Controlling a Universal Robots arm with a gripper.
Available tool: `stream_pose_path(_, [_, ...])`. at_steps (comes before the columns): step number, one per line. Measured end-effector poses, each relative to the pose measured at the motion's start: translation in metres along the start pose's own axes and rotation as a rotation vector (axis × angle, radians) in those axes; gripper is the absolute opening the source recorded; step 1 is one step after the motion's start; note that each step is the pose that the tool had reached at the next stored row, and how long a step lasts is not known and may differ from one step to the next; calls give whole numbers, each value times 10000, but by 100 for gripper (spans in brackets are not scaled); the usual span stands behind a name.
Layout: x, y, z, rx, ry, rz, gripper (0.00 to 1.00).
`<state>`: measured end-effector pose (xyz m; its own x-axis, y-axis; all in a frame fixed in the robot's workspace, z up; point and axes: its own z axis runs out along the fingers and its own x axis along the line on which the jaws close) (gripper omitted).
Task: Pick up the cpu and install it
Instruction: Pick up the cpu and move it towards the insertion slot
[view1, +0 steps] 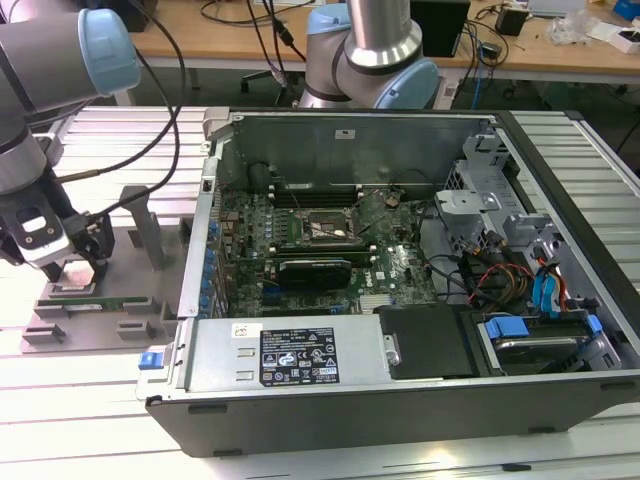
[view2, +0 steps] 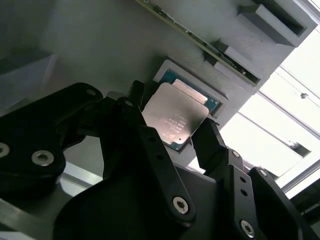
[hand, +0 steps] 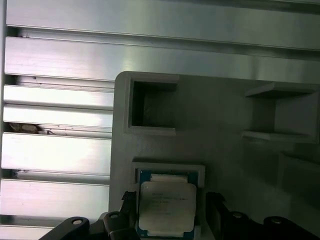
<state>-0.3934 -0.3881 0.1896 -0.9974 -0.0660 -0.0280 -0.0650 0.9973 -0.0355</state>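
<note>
This is a robotics lab. An opened computer case lies on a slotted aluminium table. At twelve o'clock in the exterior view, wooden desks carry loose cables.

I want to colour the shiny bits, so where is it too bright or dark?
Second wrist view: the slatted aluminium table is washed out white, the small square silver-topped cpu has a soft sheen, the black gripper is dark. First wrist view: that table glares in streaks. Exterior view: even light.
</note>
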Motion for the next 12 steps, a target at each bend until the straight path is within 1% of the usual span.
stream_pose_path(7, [3,1,4,-1,-2,1,66])
stream_pose_path(12, [54,3,4,13,1,19,66])
